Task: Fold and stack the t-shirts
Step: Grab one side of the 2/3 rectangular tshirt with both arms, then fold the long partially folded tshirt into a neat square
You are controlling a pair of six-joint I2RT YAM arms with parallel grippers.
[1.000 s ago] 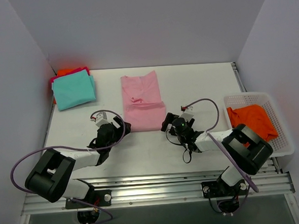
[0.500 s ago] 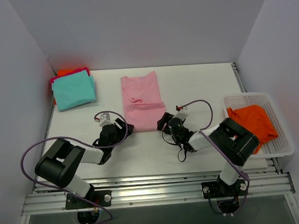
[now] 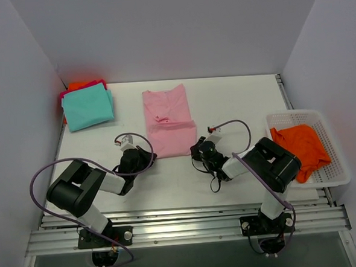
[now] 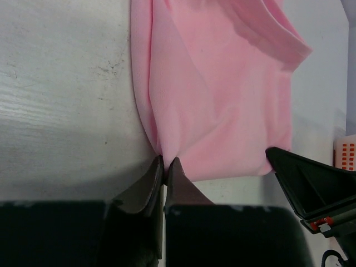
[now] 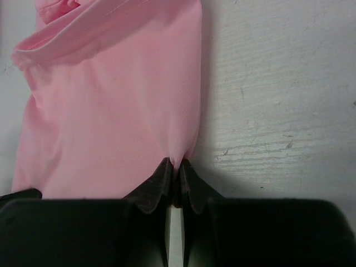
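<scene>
A pale pink t-shirt (image 3: 168,119) lies lengthwise on the white table, folded into a narrow strip. My left gripper (image 3: 150,153) is shut on its near left corner; in the left wrist view the pink cloth (image 4: 217,94) puckers between the fingertips (image 4: 165,161). My right gripper (image 3: 196,148) is shut on the near right corner, where the pink cloth (image 5: 111,111) bunches into the closed fingertips (image 5: 177,163). A folded teal t-shirt (image 3: 87,107) tops a stack at the back left, with magenta and orange edges showing beneath. An orange t-shirt (image 3: 301,145) lies crumpled in the basket.
A white mesh basket (image 3: 336,154) stands at the table's right edge. Grey walls close in the table on the left, back and right. The other arm's black gripper (image 4: 311,183) shows at the right of the left wrist view.
Both grippers moved down and slightly inward at the pink t-shirt's near edge and went from open to shut on its two near corners. The shirt's near edge has puckered slightly.
</scene>
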